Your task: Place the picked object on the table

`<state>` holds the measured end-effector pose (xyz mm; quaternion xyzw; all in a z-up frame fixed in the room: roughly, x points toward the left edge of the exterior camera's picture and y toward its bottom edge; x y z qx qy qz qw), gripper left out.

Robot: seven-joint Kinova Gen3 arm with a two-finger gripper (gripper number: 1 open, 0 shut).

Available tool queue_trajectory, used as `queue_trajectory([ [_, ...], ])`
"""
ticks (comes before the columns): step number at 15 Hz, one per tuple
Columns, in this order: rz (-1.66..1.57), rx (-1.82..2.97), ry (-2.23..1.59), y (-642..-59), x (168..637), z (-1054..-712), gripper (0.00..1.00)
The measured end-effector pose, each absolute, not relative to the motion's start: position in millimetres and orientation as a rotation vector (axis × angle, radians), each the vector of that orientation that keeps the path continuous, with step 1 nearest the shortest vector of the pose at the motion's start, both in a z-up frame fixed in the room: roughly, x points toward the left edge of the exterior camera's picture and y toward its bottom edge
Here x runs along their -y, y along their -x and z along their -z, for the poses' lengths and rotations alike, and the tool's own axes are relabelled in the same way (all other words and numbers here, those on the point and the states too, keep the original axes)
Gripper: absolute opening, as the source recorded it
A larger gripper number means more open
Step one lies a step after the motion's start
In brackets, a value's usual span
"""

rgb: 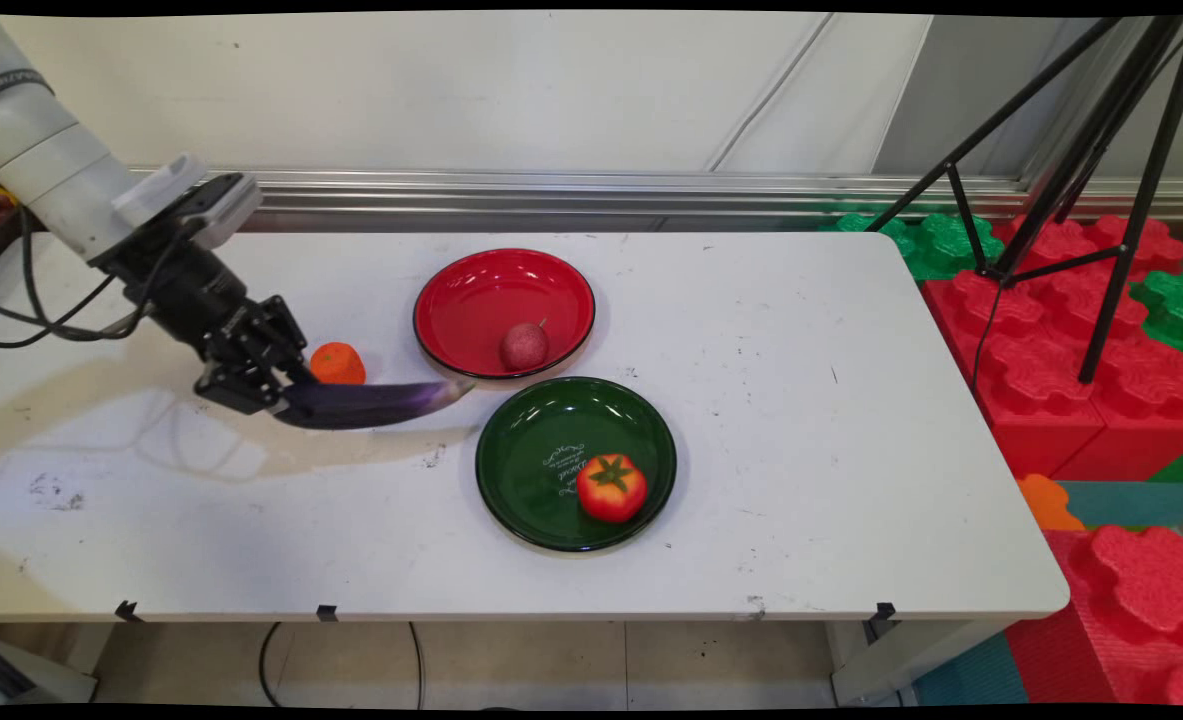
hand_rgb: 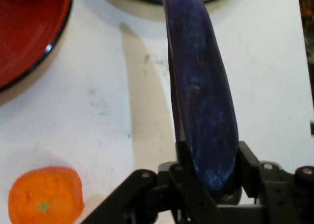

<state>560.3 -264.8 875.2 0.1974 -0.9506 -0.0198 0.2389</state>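
Your purple eggplant [rgb: 371, 402] hangs above the table [rgb: 831, 480], tip near the red plate [rgb: 471, 300] | your gripper [rgb: 276, 390] is clamped on its butt end | orange fruit [rgb: 337, 364] just behind; green plate [rgb: 531, 470] holds a tomato [rgb: 611, 487].

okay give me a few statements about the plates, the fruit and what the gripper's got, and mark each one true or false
1. The gripper is shut on the purple eggplant. True.
2. The tomato lies in the red plate. False: it lies in the green plate.
3. The red plate holds a small reddish round fruit. True.
4. The orange fruit sits in the green plate. False: it sits on the white table, beside the gripper.
5. The eggplant's free end points away from the two plates. False: it points toward them.
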Motion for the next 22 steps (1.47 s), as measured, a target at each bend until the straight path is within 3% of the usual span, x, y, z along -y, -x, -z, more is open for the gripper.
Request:
queue_trajectory([
  [18, -0.044, 2.818, 0.044, -609.3, 284.3, -813.9, 0.00],
  [19, -0.052, 2.821, 0.066, -611.0, 285.1, -811.7, 1.00],
  [22, -0.066, 2.822, 0.095, -613.2, 286.4, -809.6, 1.00],
])
